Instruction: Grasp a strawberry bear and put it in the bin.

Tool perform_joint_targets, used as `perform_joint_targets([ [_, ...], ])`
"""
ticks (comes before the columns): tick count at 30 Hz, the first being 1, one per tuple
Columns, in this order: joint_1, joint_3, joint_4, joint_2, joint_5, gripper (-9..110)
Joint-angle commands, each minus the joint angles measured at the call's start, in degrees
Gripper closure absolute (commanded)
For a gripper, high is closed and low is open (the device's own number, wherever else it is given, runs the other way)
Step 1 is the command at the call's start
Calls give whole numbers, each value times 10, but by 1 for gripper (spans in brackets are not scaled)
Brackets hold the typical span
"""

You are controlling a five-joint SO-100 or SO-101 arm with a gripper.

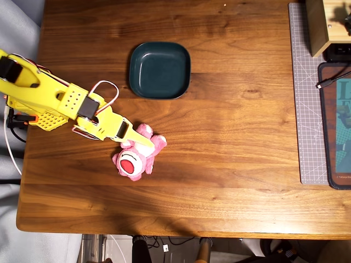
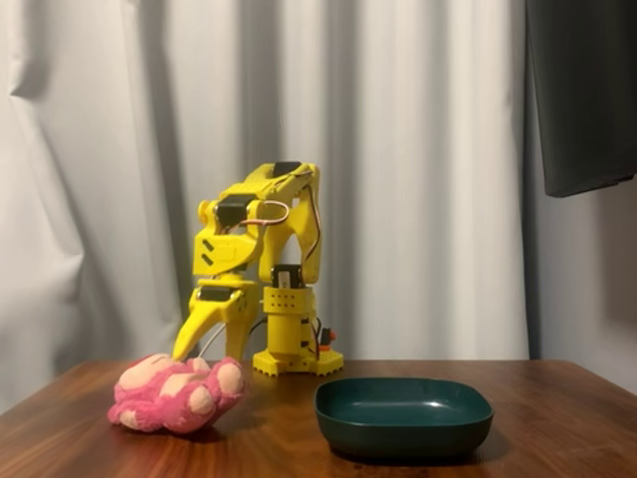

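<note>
Now | strawberry bear [image 1: 135, 157]: fluffy pink, red-white muzzle up | tool [image 1: 138, 139]: spread over it, seemingly not clamped

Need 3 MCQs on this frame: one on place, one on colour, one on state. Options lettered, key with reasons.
1. In the overhead view, where does the strawberry bear lie relative to the bin?
A. Inside it
B. Below it, on the bare table
C. To its right, on the mat

2. What colour is the bin?
A. Dark teal
B. Yellow
C. Pink

3. What is the state of the gripper?
A. Raised high above the bin
B. Down at the bear, one finger across its top
C. Parked off the table

Key:
1 B: the bear rests on the wood, apart from the bin, which holds nothing.
2 A: both views show a dark teal dish.
3 B: the fingers reach down to the plush in the fixed view; whether they have closed on it cannot be told.
</note>
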Motion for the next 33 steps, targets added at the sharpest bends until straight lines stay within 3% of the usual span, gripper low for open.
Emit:
perform_joint_targets([
  [1,-1,-49,-4,-17,12,49],
  [23,-54,-168,-25,-163,23,51],
  [25,-54,-168,-25,-163,23,60],
  [28,-52,-171,-25,-163,23,86],
  [33,-47,-172,-20,-163,23,98],
])
